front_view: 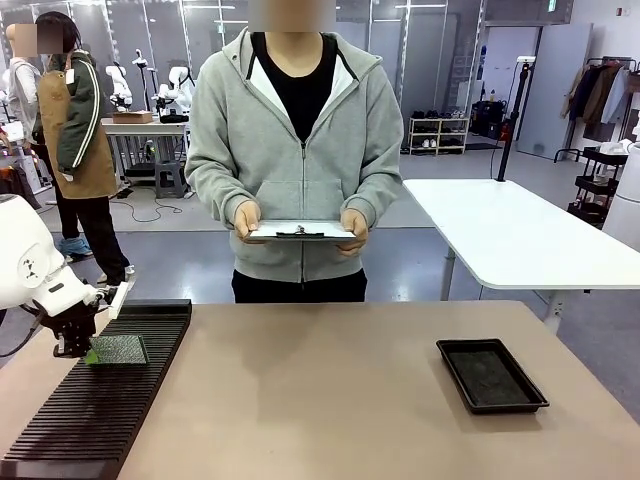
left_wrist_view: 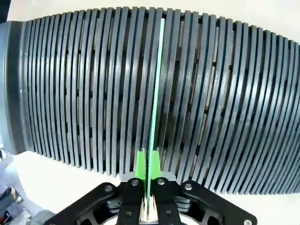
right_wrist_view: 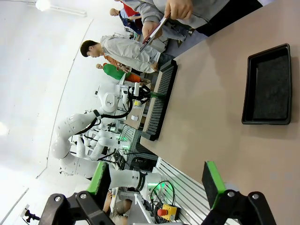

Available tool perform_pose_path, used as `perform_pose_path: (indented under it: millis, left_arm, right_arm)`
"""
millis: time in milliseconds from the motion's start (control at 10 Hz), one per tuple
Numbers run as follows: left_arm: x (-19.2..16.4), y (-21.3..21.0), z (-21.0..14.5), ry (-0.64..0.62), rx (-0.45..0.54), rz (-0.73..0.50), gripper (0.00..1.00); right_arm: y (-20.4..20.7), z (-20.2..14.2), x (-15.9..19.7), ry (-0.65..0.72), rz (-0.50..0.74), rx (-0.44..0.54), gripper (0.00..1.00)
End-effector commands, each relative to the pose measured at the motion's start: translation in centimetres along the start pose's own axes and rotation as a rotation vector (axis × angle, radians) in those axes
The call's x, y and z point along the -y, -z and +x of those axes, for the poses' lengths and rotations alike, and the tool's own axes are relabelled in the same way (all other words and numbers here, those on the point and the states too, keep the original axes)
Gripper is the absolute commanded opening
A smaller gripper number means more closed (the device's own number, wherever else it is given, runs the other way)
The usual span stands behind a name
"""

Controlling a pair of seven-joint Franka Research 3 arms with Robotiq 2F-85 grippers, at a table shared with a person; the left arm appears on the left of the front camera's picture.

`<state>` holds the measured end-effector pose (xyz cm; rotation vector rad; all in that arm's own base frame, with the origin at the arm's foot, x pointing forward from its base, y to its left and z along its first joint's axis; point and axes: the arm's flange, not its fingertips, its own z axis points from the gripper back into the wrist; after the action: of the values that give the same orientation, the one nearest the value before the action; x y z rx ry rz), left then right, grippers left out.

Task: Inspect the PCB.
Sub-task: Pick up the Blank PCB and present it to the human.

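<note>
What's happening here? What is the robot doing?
The robot's left gripper is shut on a green PCB, which stands on edge in a slot of the black rack on the table's left side. Its right gripper hangs open above the table. A person across the table holds a clipboard in both hands. A black tray sits on the right side.
</note>
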<state>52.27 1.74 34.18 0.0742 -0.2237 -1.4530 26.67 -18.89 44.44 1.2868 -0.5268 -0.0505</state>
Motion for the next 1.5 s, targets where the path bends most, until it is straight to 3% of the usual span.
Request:
perform_pose_path:
  millis: [0,300,600,900,1400]
  left_arm:
    - [-0.3,-0.5,-0.3,-0.008,-0.015,0.006,0.0]
    - [0.0,-1.6,-0.3,-0.005,-0.024,-0.005,0.0]
    - [0.7,-5.6,-0.1,0.022,0.0,-0.016,0.0]
    - [2.0,-9.8,0.4,0.012,0.08,-0.045,0.0]
    - [3.5,-12.0,0.5,-0.049,0.197,-0.125,0.0]
  right_arm:
    - [-0.1,0.1,-0.1,-0.019,0.012,0.005,1.0]
    - [-0.1,0.1,-0.1,-0.019,0.012,0.005,1.0]
    - [-0.1,0.1,-0.1,-0.019,0.012,0.005,1.0]
    - [-0.1,0.1,-0.1,-0.019,0.012,0.005,1.0]
    - [-0.1,0.1,-0.1,-0.019,0.012,0.005,1.0]
